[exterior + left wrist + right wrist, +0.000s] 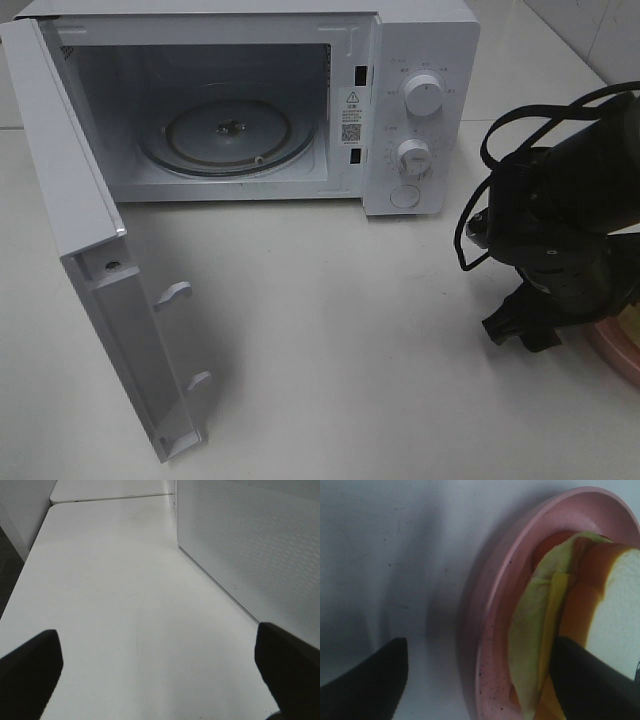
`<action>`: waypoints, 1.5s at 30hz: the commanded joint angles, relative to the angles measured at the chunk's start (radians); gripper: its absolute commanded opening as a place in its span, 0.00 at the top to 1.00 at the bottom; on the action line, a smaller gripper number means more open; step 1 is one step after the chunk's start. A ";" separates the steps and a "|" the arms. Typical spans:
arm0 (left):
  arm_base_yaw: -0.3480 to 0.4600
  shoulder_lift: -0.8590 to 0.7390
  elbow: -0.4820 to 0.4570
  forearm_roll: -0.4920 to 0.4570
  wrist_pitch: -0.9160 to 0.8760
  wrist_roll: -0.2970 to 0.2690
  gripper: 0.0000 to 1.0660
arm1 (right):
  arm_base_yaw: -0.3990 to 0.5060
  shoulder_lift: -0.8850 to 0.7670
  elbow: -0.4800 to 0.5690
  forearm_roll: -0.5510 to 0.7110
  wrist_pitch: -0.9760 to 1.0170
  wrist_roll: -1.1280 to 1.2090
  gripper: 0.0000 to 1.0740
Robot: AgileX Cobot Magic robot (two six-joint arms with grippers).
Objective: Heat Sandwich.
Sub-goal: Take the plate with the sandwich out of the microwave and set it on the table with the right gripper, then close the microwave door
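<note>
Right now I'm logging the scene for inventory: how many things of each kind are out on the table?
Microwave: 1
Plate, pink: 1
Sandwich: 1
Total: 3

There is one microwave (300, 100), and its one door (90, 260) hangs open. Inside sits one round glass tray (228, 135). The front of the microwave has two round knobs (424, 97) and one round button (404, 196) under them. The door has two little hooks (175, 292) sticking out. There is one pink plate (495, 605), and one sandwich (580, 610) lies on it. There are two claws, a left claw (160, 672) and a right claw (480, 680). All of it is on one white surface (350, 350).
</note>
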 commanded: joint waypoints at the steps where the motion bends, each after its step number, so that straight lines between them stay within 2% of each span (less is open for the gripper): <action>1: 0.001 -0.021 0.004 0.003 -0.010 0.000 0.03 | -0.001 -0.044 -0.001 0.027 0.009 -0.024 0.30; 8: 0.001 -0.021 0.004 0.003 -0.010 0.000 0.03 | -0.001 -0.159 -0.001 0.107 0.005 -0.116 0.30; 20: 0.001 -0.021 0.004 0.003 -0.010 0.000 0.03 | -0.001 -0.503 -0.001 0.424 -0.040 -0.533 0.30; 26: 0.001 -0.021 0.004 0.003 -0.010 0.000 0.03 | -0.001 -0.607 -0.001 0.535 -0.031 -0.678 0.30; 35: 0.001 -0.021 0.004 0.003 -0.010 0.000 0.03 | -0.001 -0.795 0.000 0.778 0.055 -0.897 0.30; 38: 0.001 -0.021 0.004 0.003 -0.010 0.000 0.03 | -0.001 -0.856 0.009 0.817 0.077 -0.926 0.30; 45: 0.001 -0.021 0.004 0.003 -0.010 0.000 0.03 | -0.001 -1.027 0.080 0.822 0.101 -0.937 0.30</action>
